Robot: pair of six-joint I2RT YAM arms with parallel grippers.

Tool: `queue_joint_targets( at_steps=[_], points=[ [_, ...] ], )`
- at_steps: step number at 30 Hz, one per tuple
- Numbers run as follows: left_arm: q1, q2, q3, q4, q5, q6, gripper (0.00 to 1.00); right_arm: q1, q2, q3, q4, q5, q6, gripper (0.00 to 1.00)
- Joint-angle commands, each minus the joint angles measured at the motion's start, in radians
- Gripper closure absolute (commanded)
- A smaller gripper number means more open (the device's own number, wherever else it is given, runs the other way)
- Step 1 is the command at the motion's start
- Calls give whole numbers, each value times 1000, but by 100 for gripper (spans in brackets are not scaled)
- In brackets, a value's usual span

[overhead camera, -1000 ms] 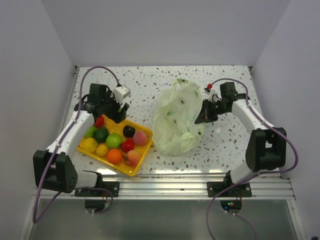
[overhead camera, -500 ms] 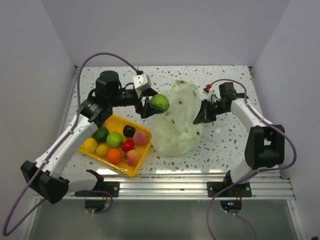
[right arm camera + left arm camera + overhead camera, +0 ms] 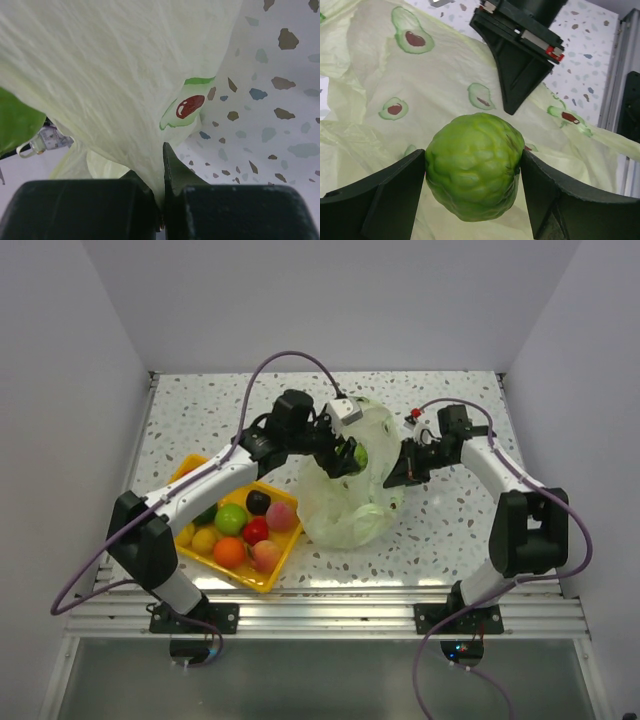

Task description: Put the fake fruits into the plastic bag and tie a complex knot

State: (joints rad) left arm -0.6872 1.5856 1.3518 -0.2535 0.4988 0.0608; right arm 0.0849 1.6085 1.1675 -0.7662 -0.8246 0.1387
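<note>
My left gripper (image 3: 352, 455) is shut on a bumpy green fake fruit (image 3: 474, 165) and holds it at the mouth of the pale green plastic bag (image 3: 345, 502); the fruit also shows in the top view (image 3: 357, 455). The bag's avocado print fills the left wrist view (image 3: 395, 85), with my right gripper's black fingers (image 3: 520, 75) beyond. My right gripper (image 3: 400, 468) is shut on the bag's right edge (image 3: 150, 150) and holds it up. Several other fruits, among them a green one (image 3: 230, 519) and an orange one (image 3: 229, 552), lie in the yellow tray (image 3: 262, 580). No knot shows.
The yellow tray sits at the front left of the speckled table (image 3: 450, 530). White walls close in the sides and back. A metal rail (image 3: 330, 615) runs along the near edge.
My left arm has carried the green fruit rightward from above the tray to the bag's mouth. My right gripper has stayed holding the bag's edge.
</note>
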Motion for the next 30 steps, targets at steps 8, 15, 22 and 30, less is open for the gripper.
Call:
queue_joint_targets(
  at_steps=[8, 15, 22, 30],
  points=[
    [6, -94, 95, 2, 130, -50, 0, -1, 67, 58, -13, -96, 15, 100],
    [133, -289, 0, -15, 199, -109, 0, 1, 54, 58, -16, -87, 18, 100],
    [514, -469, -236, -189, 213, 48, 5, -1, 31, 50, -16, -59, 12, 100],
    [578, -441, -393, -366, 3, 316, 12, 0, 44, 50, -24, -18, 2, 100]
  ],
)
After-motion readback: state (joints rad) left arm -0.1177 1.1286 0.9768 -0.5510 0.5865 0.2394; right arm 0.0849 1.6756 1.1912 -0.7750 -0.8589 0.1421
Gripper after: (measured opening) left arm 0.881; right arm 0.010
